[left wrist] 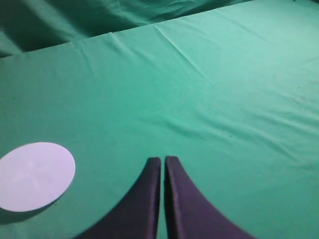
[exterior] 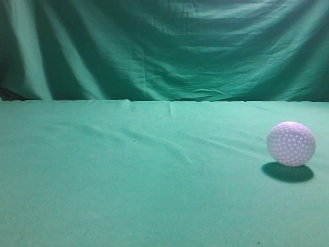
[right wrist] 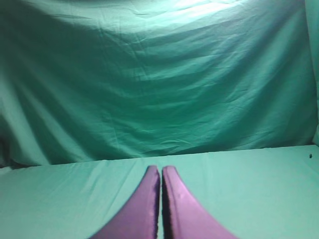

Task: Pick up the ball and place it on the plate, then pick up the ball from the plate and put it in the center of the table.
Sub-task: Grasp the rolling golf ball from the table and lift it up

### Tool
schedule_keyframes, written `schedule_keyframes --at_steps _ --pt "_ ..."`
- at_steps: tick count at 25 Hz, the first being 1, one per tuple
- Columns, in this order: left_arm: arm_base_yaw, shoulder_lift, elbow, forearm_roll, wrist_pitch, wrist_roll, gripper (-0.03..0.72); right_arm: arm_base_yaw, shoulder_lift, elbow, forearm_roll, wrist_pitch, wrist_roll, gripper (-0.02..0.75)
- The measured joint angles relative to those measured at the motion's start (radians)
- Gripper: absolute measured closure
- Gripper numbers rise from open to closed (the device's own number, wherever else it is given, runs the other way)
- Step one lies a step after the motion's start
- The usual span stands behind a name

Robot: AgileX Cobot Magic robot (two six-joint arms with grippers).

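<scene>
Resting on table (exterior: pixel 128 206) — round ball (exterior: pixel 291 143)

No readable text, label, brand or number appears anywhere; the ball (exterior: pixel 291 143), at right on the counter (exterior: pixel 128 185), carries only pale dots, possibly a pattern, though the view is soft.

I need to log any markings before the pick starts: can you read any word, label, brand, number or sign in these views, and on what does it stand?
There is no text to read in any view.
The ball bears only a pattern of pale dots, no letters or numbers.
The plate is plain white, unmarked.
The green cloth and both claws, left and right, show no label or brand.
</scene>
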Motion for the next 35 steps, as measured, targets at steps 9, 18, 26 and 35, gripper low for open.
schedule_keyframes --at_steps 9,18,26,35 --pt "0.0 0.0 0.047 0.014 -0.002 0.0 0.688 0.0 0.021 -0.029 0.001 0.093 -0.051 0.738" --pt "0.0 0.0 0.048 0.019 -0.002 0.001 0.688 0.0 0.353 -0.179 -0.024 0.561 -0.242 0.706" --pt "0.0 0.0 0.048 0.024 -0.023 0.001 0.688 0.148 0.629 -0.267 -0.032 0.627 -0.326 0.689" --pt "0.0 0.0 0.048 0.027 -0.024 0.001 0.688 0.42 0.921 -0.384 -0.034 0.61 -0.33 0.689"
